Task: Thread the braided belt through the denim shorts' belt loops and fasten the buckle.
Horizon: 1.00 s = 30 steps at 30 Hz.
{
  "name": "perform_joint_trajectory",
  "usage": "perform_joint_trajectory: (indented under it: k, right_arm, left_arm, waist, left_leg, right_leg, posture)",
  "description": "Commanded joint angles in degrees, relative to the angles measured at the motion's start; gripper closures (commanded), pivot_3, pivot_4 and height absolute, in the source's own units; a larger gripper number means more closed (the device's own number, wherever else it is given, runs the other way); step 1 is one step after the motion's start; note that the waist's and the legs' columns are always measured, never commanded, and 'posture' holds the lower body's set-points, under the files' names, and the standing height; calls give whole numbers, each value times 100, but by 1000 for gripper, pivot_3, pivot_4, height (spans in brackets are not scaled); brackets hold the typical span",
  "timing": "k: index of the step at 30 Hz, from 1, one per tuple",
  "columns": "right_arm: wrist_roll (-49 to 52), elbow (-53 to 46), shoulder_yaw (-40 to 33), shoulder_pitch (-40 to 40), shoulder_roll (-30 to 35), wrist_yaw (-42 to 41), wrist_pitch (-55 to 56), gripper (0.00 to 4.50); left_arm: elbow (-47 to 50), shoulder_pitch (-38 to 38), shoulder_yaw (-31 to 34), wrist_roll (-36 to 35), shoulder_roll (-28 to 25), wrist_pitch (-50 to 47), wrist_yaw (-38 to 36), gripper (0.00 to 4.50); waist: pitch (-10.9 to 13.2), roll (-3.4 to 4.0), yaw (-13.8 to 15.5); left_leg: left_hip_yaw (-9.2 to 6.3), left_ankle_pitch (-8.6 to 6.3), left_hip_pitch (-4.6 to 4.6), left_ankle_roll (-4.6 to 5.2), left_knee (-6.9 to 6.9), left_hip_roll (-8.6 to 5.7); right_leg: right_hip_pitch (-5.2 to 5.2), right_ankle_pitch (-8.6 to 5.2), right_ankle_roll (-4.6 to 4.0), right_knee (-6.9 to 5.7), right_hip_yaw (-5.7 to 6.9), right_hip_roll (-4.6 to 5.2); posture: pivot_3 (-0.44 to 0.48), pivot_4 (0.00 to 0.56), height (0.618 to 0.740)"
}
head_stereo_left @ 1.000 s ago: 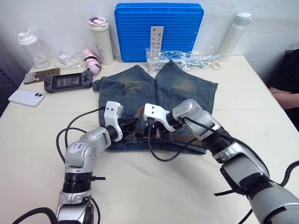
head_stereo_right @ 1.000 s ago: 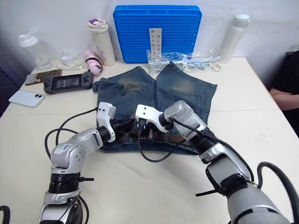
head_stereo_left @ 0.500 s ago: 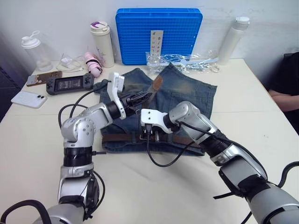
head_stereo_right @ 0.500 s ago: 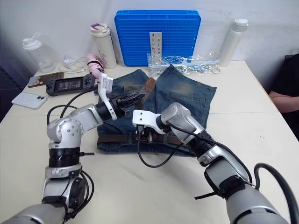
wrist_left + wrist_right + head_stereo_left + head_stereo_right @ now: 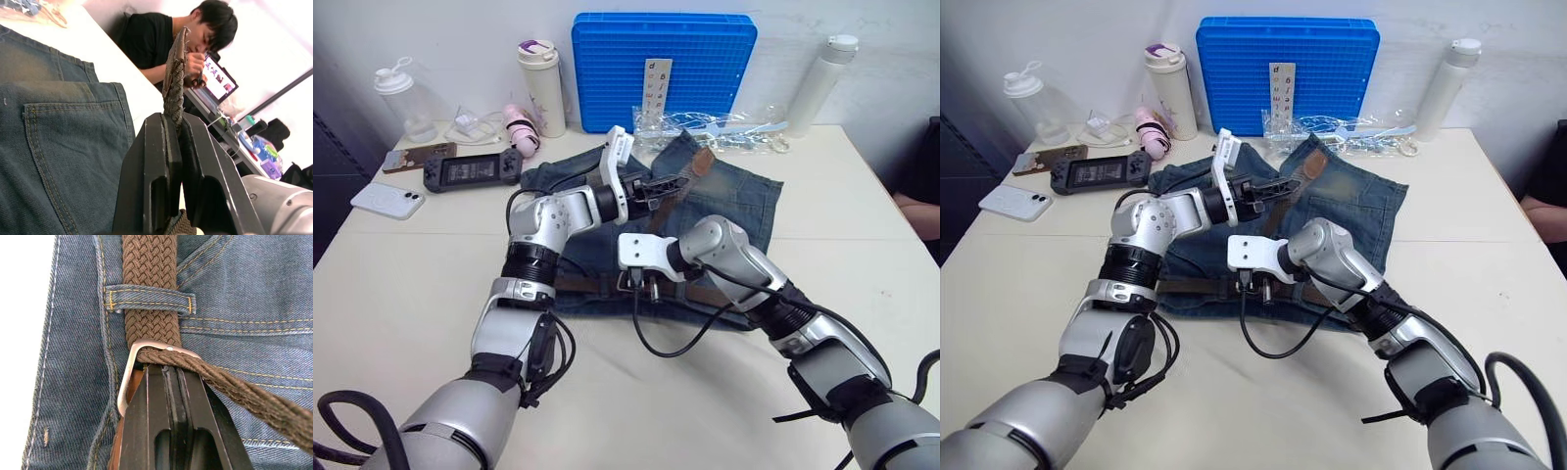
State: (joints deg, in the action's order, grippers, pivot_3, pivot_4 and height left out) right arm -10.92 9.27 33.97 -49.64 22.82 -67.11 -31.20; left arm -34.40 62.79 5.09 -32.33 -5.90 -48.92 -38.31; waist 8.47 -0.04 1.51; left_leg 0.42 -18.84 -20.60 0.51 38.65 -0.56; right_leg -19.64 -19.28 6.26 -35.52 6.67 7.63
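Denim filled the near middle of the white table [image 5: 401, 294]: we saw the denim shorts [image 5: 744, 201] lying flat, waistband toward us. On that waistband our right gripper [image 5: 639, 285] pressed down with its black fingers drawn tight together, pinning the braided belt [image 5: 149, 293] just beside the buckle [image 5: 128, 377]. In the right wrist view the brown strap ran under one of the belt loops [image 5: 149, 299] and through the silver frame, then led away slanting across the denim.

Farther back, over the shorts' legs, our left gripper [image 5: 674, 185] was raised and clamped on the belt's free end, the weave squeezed between both fingers [image 5: 151, 161]. The reddish-brown leather tip [image 5: 704, 163] stuck out past it, above the fabric.

Along the far edge we noted a white phone [image 5: 387, 200], a dark handheld game console [image 5: 472, 170], a clear shaker bottle [image 5: 399, 94], a cream tumbler [image 5: 543, 86], a blue plastic crate lid [image 5: 663, 69] propped against the wall, and a white bottle [image 5: 822, 82]. A seated person in black [image 5: 161, 41] showed in the left wrist view.
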Motion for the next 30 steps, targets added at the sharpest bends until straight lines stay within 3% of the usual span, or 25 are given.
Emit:
perform_joint_trajectory:
  k: [1, 6, 9, 13, 17, 22, 27, 30]
  right_arm:
    - [7, 581, 704, 1122, -84, -234, -92, 4464]
    - [155, 187, -103, 1391, 78, 121, 565, 4464]
    - [475, -268, -715, 1564, 246, 203, 383, 4464]
    - [977, -854, -1362, 1754, 252, 369, -15, 4464]
    - [1608, -1494, -2136, 1832, 213, 729, -670, 4464]
    - [2178, -2085, -2853, 1760, 469, 966, -1292, 2841]
    - [2069, -2428, -3163, 1725, 1365, 995, -735, 511]
    - [1765, -2420, -3138, 1656, 1790, 1105, 73, 511]
  left_arm:
    - [1175, 528, -146, 10, -65, 621, -412, 4500]
    - [2022, -529, -1400, 1269, -923, 1248, -747, 4500]
    - [2337, -1009, -1354, 1478, -1284, 1452, -667, 4500]
    - [2608, -1148, -1054, 1339, -1359, 1440, -528, 4500]
    - [2869, -1410, -1170, 1463, -1514, 1486, -629, 4500]
    - [3135, -1650, -1344, 1602, -1664, 1634, -741, 4500]
    - [3375, -1834, -1564, 1909, -1972, 2101, -984, 4500]
    - [3406, -1917, -1611, 2060, -2108, 2324, -1033, 4500]
  waist:
    - [0, 0, -4]
    - [0, 5, -31]
    - [-1, 3, -18]
    - [40, 10, -2]
    - [80, 17, 1]
    - [156, 18, -8]
    - [193, 13, -9]
    - [204, 12, -13]
  left_leg:
    - [-1, 0, 1, 0, -1, 0]
    - [12, 0, 15, -4, -41, 1]
    - [5, -4, 15, -11, -51, 12]
    - [6, -6, 2, -4, -56, 10]
    - [-17, 0, -78, 5, -23, 9]
    - [1, 5, -98, 10, -20, 8]
    - [18, 7, -103, 13, -22, 9]
    - [23, 7, -103, 13, -23, 10]
  right_leg:
    - [2, 0, 1, 1, 0, 0]
    - [-2, -2, 3, 13, -11, -5]
    - [0, -3, 2, 28, -10, -16]
    - [2, -2, 2, 61, -7, -14]
    - [-53, -2, 2, 46, 17, -10]
    - [-88, -2, 3, 24, 29, -10]
    - [-103, -2, 3, 14, 47, -7]
    - [-104, -2, 3, 15, 48, -7]
  posture:
    - [0, 150, 689]
    - [0, 150, 689]
    - [0, 150, 689]
    - [0, 150, 689]
    - [0, 150, 689]
    - [0, 150, 689]
    - [0, 150, 689]
    - [0, 150, 689]
